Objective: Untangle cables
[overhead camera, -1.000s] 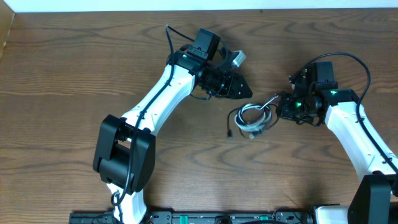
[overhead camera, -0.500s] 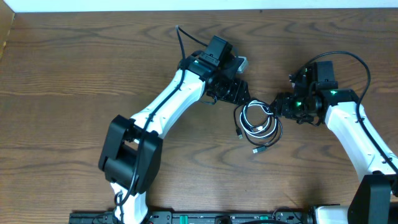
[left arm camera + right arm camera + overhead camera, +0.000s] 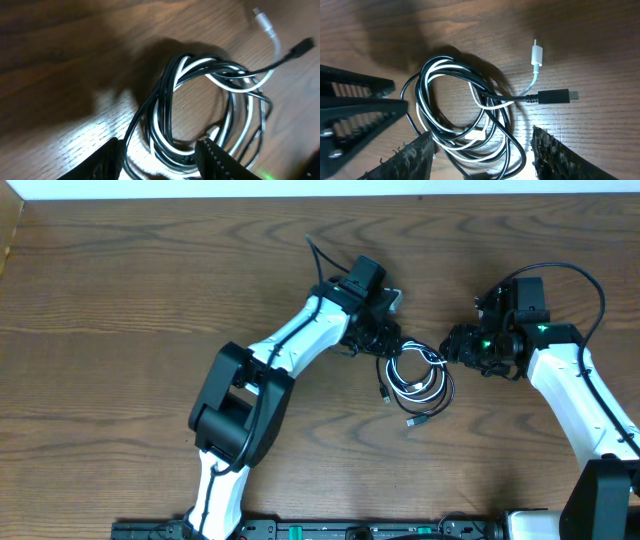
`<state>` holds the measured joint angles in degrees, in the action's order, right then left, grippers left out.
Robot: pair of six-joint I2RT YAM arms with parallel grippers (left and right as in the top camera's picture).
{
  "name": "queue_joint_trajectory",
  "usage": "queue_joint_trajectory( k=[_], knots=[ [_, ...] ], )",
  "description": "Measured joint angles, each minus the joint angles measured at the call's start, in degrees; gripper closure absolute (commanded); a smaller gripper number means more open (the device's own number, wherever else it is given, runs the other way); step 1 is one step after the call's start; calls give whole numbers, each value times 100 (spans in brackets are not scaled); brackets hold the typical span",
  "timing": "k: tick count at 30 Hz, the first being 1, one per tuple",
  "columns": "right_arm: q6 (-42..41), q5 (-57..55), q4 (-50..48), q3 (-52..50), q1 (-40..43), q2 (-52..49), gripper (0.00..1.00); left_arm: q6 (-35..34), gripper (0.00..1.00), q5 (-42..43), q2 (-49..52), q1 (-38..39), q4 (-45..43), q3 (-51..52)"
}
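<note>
The black cable and the white cable lie wound together in one loose coil on the table between the two arms. My left gripper is at the coil's upper left edge. In its wrist view this gripper is open, with black cable and white cable strands of the coil's near edge between the fingers. My right gripper is at the coil's upper right. Seen from its wrist, that gripper is open over the coil's near side. A white plug and a black plug stick out free.
The wooden table stretches wide to the left and in front. The left gripper's fingers show at the left of the right wrist view, close to the coil. Two loose black plug ends point toward the front.
The right gripper has opened and let go of the cable. The left arm has swung right up to the coil, which now lies looser and slightly lower on the table.
</note>
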<state>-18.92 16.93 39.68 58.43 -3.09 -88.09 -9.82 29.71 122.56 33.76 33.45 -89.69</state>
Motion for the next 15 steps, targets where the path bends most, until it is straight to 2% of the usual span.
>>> queue_joint_trajectory(
  k=[6, 15],
  knots=[
    [0, -2, 7, 0, 0, 0, 39, -282, 51, -437, 120, 258, -2, 0],
    [-13, -2, 11, 0, -2, 0, 37, -612, 51, -1606, 125, 549, -155, 0]
  ],
)
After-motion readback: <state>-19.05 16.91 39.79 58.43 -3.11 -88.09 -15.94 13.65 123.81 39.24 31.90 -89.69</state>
